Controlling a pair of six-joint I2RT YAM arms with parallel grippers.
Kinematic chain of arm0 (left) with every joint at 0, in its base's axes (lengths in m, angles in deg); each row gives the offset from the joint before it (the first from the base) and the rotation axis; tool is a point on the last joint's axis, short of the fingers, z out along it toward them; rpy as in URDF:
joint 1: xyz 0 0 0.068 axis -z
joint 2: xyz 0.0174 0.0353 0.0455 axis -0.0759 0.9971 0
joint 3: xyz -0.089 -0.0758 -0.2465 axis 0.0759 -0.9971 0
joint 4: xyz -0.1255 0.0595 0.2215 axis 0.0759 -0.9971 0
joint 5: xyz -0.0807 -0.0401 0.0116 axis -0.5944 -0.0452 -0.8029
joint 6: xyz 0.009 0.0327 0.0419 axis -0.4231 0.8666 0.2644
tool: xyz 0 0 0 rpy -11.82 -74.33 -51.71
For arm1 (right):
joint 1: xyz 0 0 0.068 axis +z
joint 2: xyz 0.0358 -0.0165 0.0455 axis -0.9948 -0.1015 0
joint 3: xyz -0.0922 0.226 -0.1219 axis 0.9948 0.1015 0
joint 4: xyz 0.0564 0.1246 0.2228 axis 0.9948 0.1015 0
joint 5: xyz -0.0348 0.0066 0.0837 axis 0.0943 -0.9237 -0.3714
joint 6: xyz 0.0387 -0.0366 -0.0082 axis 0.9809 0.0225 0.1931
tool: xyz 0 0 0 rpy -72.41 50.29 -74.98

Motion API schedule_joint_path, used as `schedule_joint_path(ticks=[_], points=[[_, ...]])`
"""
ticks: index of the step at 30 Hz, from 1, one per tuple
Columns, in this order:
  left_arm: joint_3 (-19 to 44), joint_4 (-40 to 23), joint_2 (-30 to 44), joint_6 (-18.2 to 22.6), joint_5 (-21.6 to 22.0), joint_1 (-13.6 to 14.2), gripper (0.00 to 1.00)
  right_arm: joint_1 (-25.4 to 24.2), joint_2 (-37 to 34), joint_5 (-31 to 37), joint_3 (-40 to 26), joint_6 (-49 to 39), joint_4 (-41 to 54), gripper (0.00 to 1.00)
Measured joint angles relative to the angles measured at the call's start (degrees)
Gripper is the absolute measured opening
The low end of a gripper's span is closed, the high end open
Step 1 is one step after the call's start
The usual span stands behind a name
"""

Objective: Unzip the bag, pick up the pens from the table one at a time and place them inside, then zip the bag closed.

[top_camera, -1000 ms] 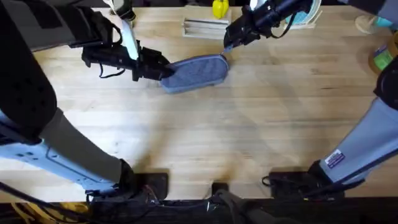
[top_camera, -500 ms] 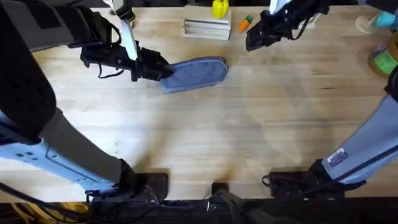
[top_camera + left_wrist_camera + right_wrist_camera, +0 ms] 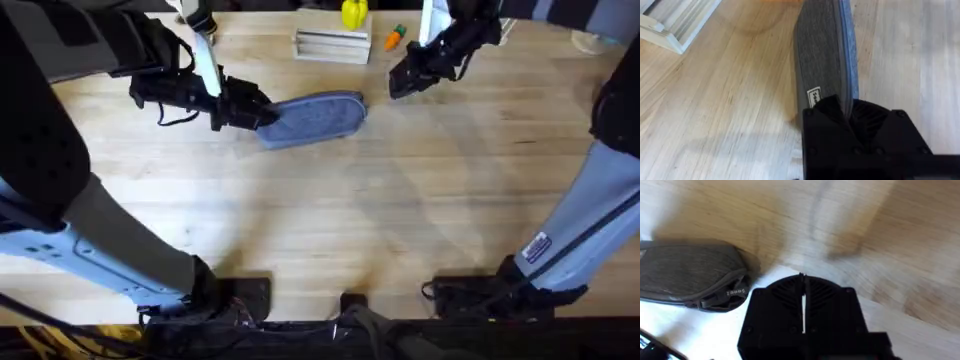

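Note:
The blue-grey bag [image 3: 315,118] lies on the table [image 3: 400,220] at the back centre, long side across. My left gripper [image 3: 262,112] is shut on the bag's left end; in the left wrist view the fingers [image 3: 846,107] pinch the edge of the bag [image 3: 822,55]. My right gripper [image 3: 398,82] hovers shut, holding nothing, a short way right of the bag's other end. In the right wrist view the right gripper [image 3: 802,305] stands beside the bag [image 3: 690,272], whose zipper pull [image 3: 732,294] sits at that near end. The pens are out of view.
A light wooden rack [image 3: 333,45] lies behind the bag. A yellow object [image 3: 354,13] and a small orange carrot toy [image 3: 396,37] sit by it. A green item [image 3: 612,95] lies at the right edge. Bare table stretches across the middle and front.
My right gripper left the bag's right end, swung back and right, then came down slightly towards the front. The left gripper and bag stayed put.

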Motion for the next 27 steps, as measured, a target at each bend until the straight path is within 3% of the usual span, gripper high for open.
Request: schedule_joint_path(ticks=[6, 7, 13, 15, 26, 27], points=[[0.0, 0.0, 0.0, 0.0, 0.0, 0.0, 0.042, 0.0, 0.7, -1.1, -0.3, 0.0, 0.3, 0.044], [0.0, 0.0, 0.0, 0.0, 0.0, 0.0, 0.042, 0.0, 1.1, -1.3, -0.8, 0.0, 0.4, 0.126], [0.0, 0.0, 0.0, 0.0, 0.0, 0.0, 0.042, 0.0, 5.5, -1.8, -5.3, -0.6, 0.4, 0.953], [0.0, 0.0, 0.0, 0.0, 0.0, 0.0, 0.042, 0.0, 7.5, -1.9, -6.7, -0.7, 0.4, 0.994], [0.0, 0.0, 0.0, 0.0, 0.0, 0.0, 0.048, 0.0, 11.8, -1.9, -7.9, -3.7, 0.5, 0.996], [0.0, 0.1, 0.0, 0.1, 0.0, 0.0, 0.142, 0.0, 11.8, -1.9, -7.9, -4.0, 0.5, 0.996]])
